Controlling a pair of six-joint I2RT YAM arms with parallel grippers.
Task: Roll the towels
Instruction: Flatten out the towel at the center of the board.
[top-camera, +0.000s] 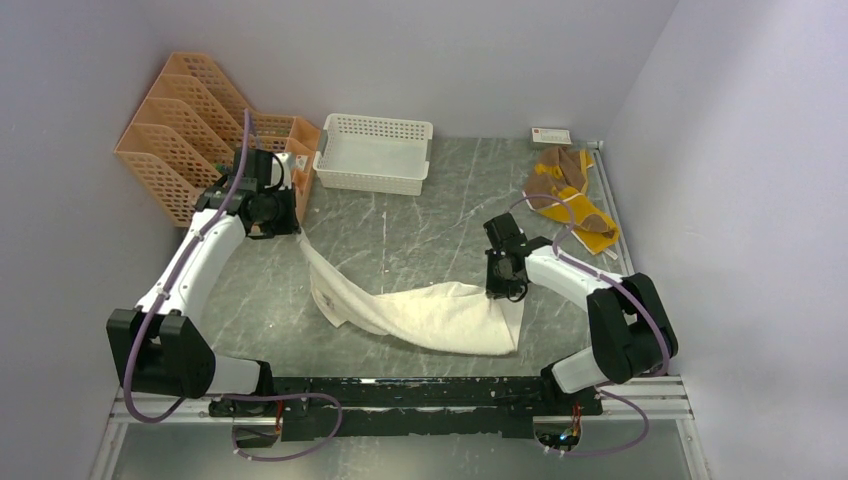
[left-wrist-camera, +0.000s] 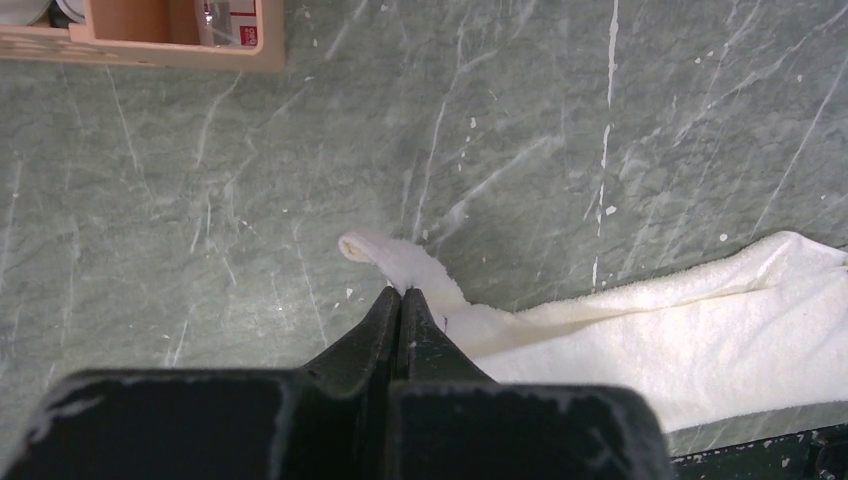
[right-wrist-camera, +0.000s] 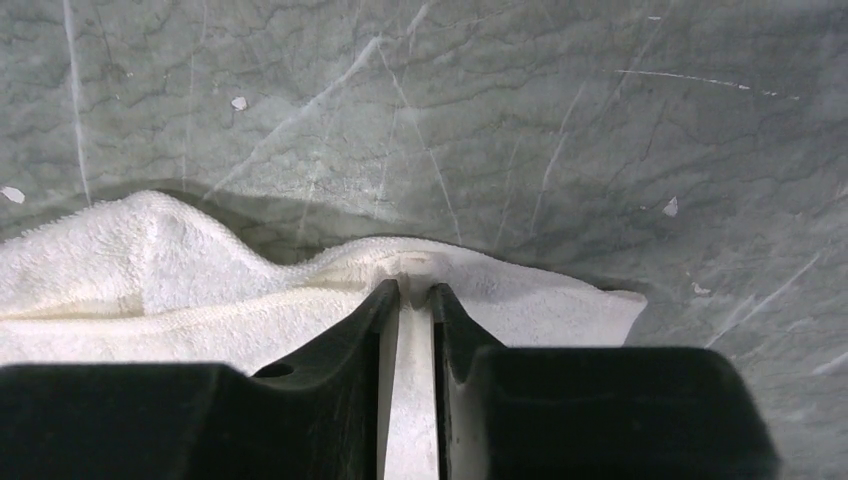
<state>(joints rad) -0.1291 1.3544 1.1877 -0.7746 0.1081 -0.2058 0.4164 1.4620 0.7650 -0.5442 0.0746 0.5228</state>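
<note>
While held high, left pincer (left-wrist-camera: 401, 292) pinches cream towel (left-wrist-camera: 700, 320).

white left arm (top-camera: 195, 262) and right arm (top-camera: 570, 278), black joints, looping purple cables (top-camera: 246, 130). left gripper (left-wrist-camera: 400, 293) and right gripper (right-wrist-camera: 412, 290) are black.

1. You have two cloths: one cream-white towel (top-camera: 430, 315) and one brown-and-yellow towel (top-camera: 570, 195).
2. You have two in all: left tool (left-wrist-camera: 400, 295), right tool (right-wrist-camera: 410, 288).
3. You see one white basket (top-camera: 375, 180), one orange file rack (top-camera: 185, 135), one counter (top-camera: 420, 230).
</note>
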